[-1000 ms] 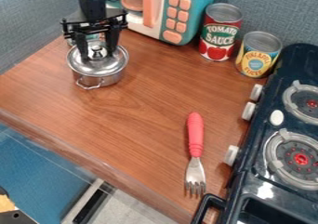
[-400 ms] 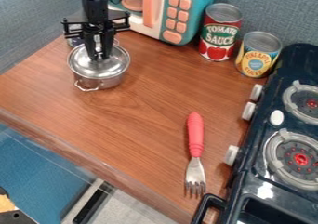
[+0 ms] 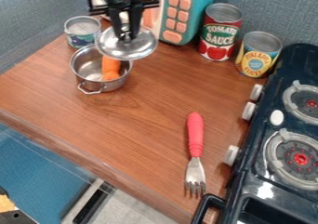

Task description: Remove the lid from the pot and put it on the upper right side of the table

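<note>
While the pincer [image 3: 126, 34] is at the upper left of the frame, it grasps the lid [image 3: 129, 49] from above, with both fingers at the knob. The lid is off the pot [image 3: 103, 86] and is held raised, overlapping the pot's upper right edge in the view. The open pot sits upright on the bench [image 3: 149, 109], left of the frame's centre; an orange item [image 3: 110, 69] lies inside it. A short can [image 3: 82, 31] stands just behind the pot. A teal microwave [image 3: 176, 18] is at the top. Right of the microwave stand a red can [image 3: 220, 32] and a yellow can [image 3: 258, 55]. A red-handled fork [image 3: 195, 139] lies at lower centre, tines toward the bottom. The stove [image 3: 251, 183] occupies the right side.
</note>
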